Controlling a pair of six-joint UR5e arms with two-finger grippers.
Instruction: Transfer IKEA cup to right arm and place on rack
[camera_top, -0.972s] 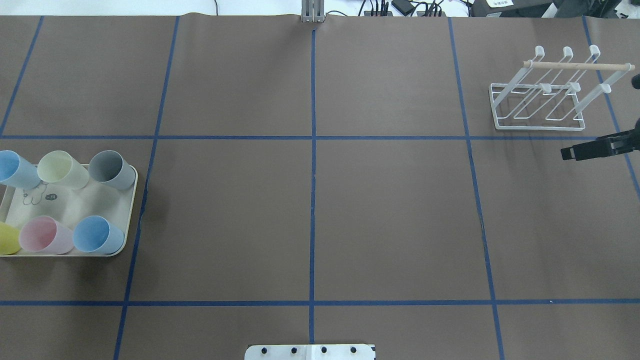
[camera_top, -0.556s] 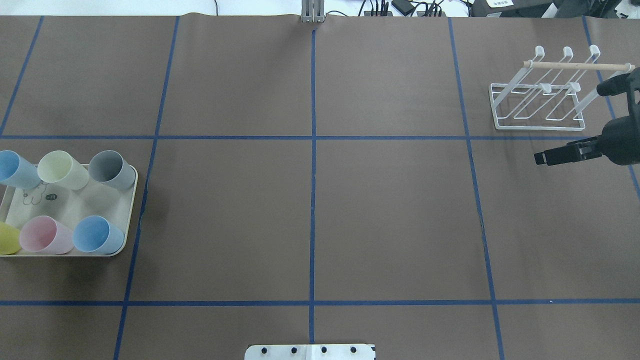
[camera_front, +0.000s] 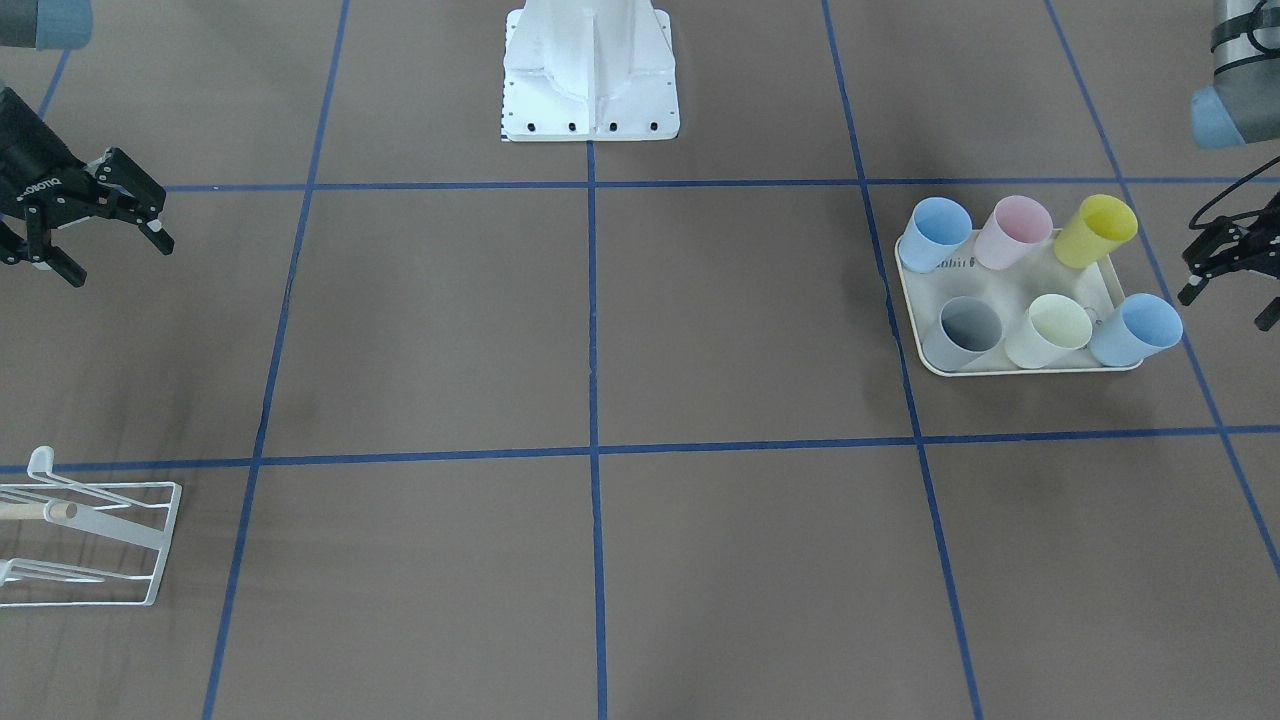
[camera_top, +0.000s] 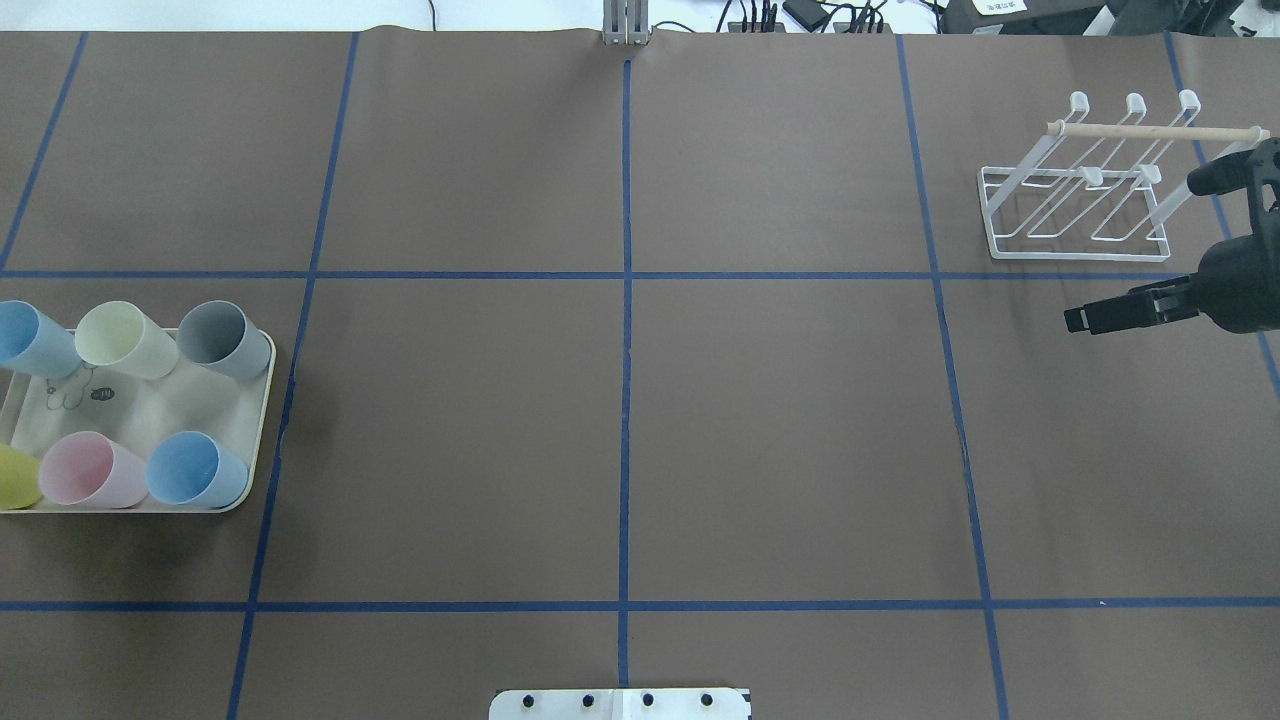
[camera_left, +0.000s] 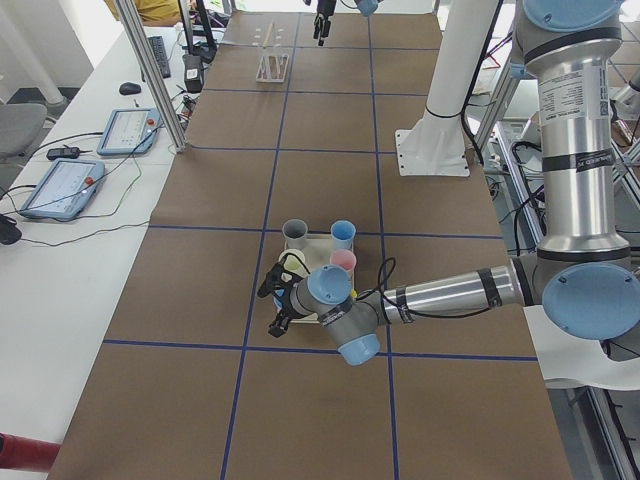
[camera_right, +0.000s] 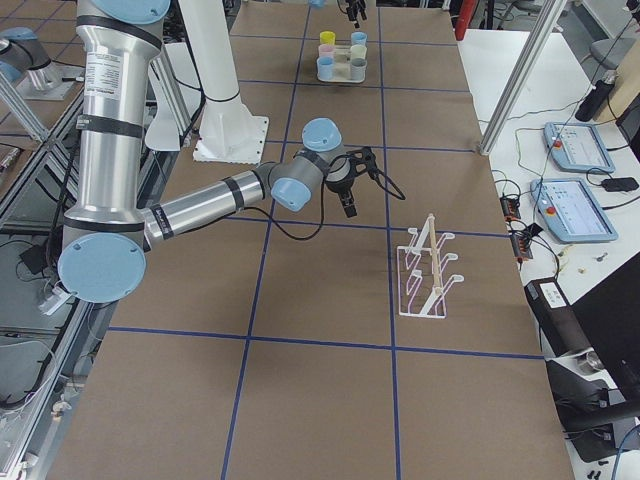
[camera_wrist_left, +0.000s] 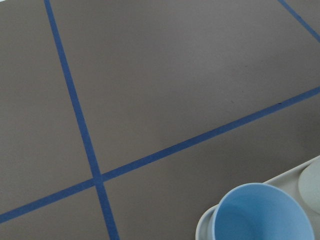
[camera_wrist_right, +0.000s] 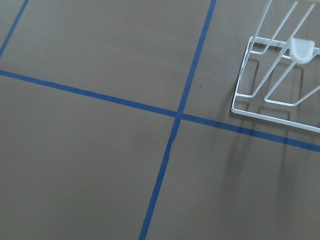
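Blue tape (camera_top: 625, 450) crosses the brown tabletop (camera_top: 780, 430), with wide room between tray (camera_front: 1000, 371) and rack (camera_top: 1092, 177). Overhead misses our left hand (camera_front: 1225, 305); the front view shows it beside the tray of six cups (camera_front: 965, 330) at the picture's right edge, fingers apart, empty. Our right hand (camera_front: 115, 258), also spread and empty, hangs near the rack by the far right corner.

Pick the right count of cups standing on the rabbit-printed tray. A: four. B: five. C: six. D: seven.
C: the tray carries a blue cup, a pink cup, a yellow cup, a grey cup, a cream cup and a second blue cup.
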